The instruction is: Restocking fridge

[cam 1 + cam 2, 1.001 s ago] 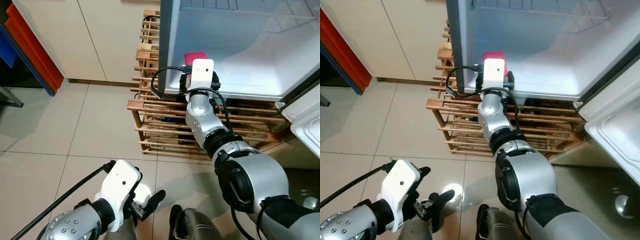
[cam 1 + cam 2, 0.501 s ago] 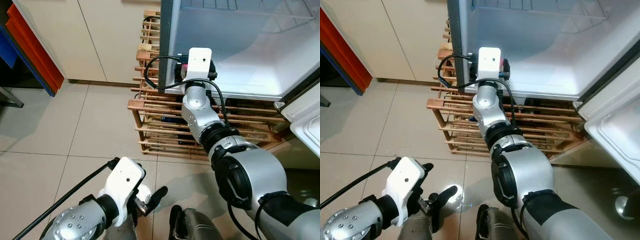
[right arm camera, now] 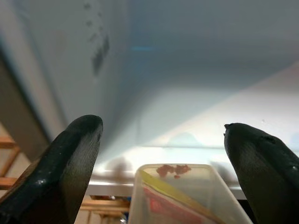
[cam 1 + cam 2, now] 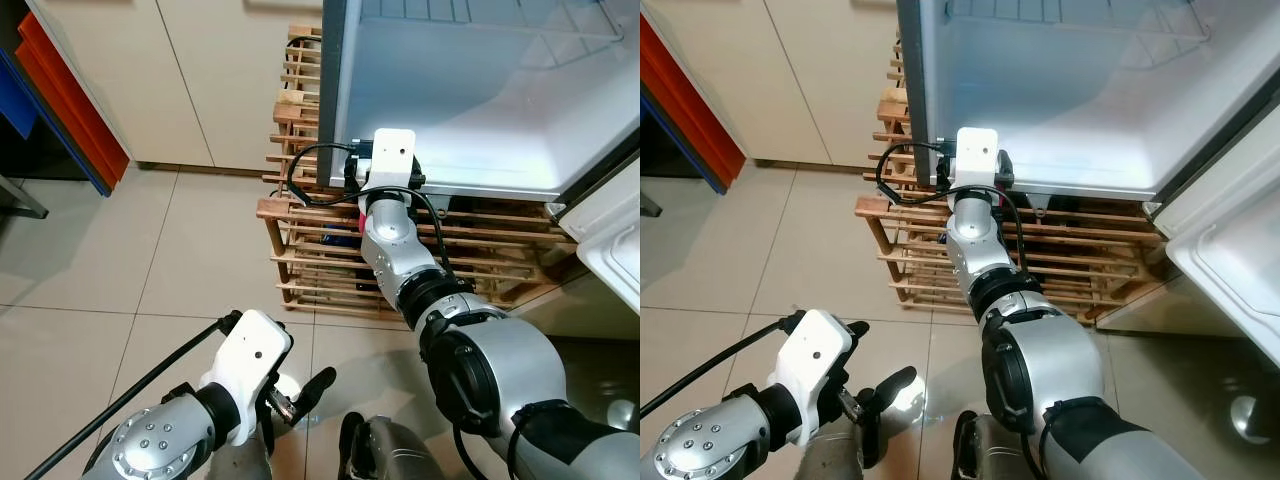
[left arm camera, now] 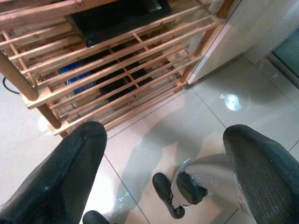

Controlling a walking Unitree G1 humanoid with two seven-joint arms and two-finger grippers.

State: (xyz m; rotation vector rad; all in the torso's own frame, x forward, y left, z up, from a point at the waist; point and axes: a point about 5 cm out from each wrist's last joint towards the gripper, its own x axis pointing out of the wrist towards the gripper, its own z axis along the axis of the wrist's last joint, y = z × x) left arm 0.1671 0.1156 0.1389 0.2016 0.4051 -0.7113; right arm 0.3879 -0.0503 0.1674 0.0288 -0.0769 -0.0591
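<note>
The open fridge (image 4: pixel 480 110) stands ahead on a wooden rack (image 4: pixel 300 215), its white floor bare. My right arm reaches to the front edge of that floor, its white wrist block (image 4: pixel 392 160) hiding the fingers from the head views. In the right wrist view my right gripper (image 3: pixel 161 125) is open and points into the fridge. A clear container with red contents (image 3: pixel 180 196) lies low between its fingers, with a gap on each side. I cannot tell what the container rests on. My left gripper (image 5: pixel 166 132) hangs open and idle above the tiled floor.
The fridge door (image 4: pixel 610 235) swings out at the right. Cream cabinet doors (image 4: pixel 200 70) line the back wall, and red and blue panels (image 4: pixel 60 90) lean at the far left. Open tiled floor (image 4: pixel 150 260) lies to the left of the rack.
My right wrist has drawn back slightly from over the fridge floor to its front edge. The pink-red container, seen earlier beyond the wrist block, is now mostly behind it. The left arm barely shifted.
</note>
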